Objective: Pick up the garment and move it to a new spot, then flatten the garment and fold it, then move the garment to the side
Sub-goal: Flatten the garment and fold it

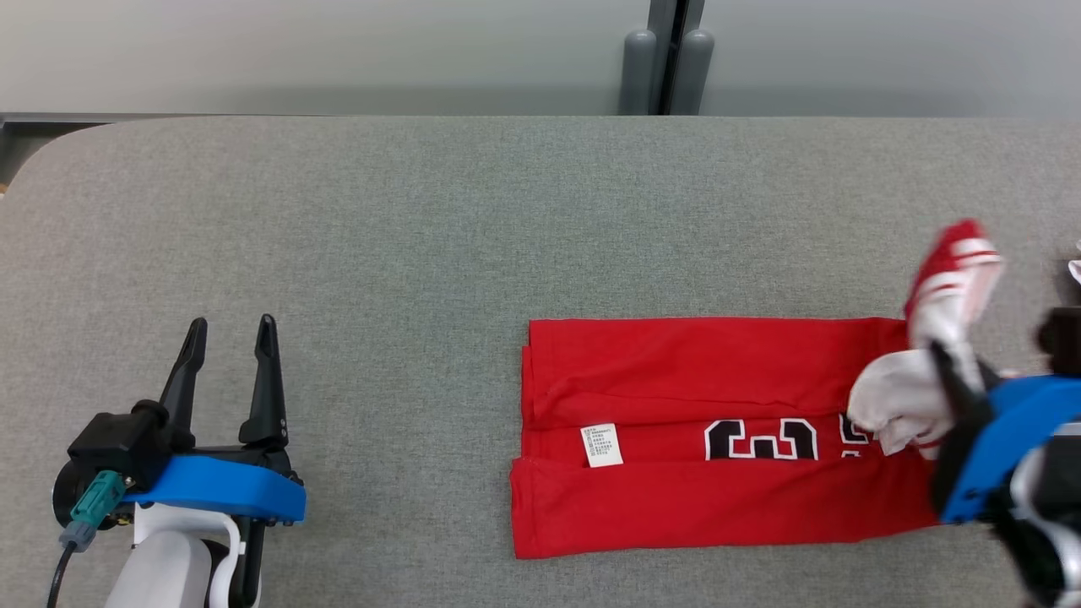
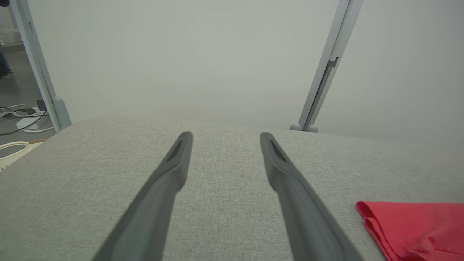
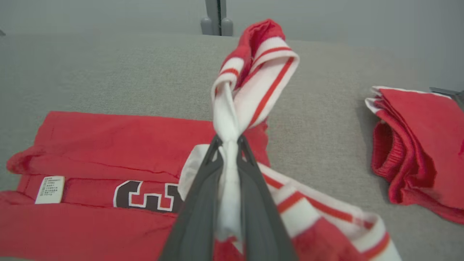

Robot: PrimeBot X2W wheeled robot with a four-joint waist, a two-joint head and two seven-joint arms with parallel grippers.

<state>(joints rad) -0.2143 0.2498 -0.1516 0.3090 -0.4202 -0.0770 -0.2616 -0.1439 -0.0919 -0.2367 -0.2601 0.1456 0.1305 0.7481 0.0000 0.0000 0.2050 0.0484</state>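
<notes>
1. Right fingers [image 3: 203,210] up close, clenched tight on a twist of white, red-striped trim [image 3: 253,72], with that end lifted off the table [image 1: 422,211].
2. Left fingers [image 1: 266,371] are spread wide with nothing in them, well apart at the far left.
3. The jersey [image 1: 701,380] looks light, limp and soft. I'd say it droops wherever it isn't supported, so a pinch through all layers at the thicker banded edge beats one on thin cloth.
4. It lies right of centre, folded into a long red band, with black white-edged numerals [image 1: 760,439] and a white care label [image 1: 601,445] showing.
5. Another folded red garment [image 3: 427,145] sits near its right end.
</notes>
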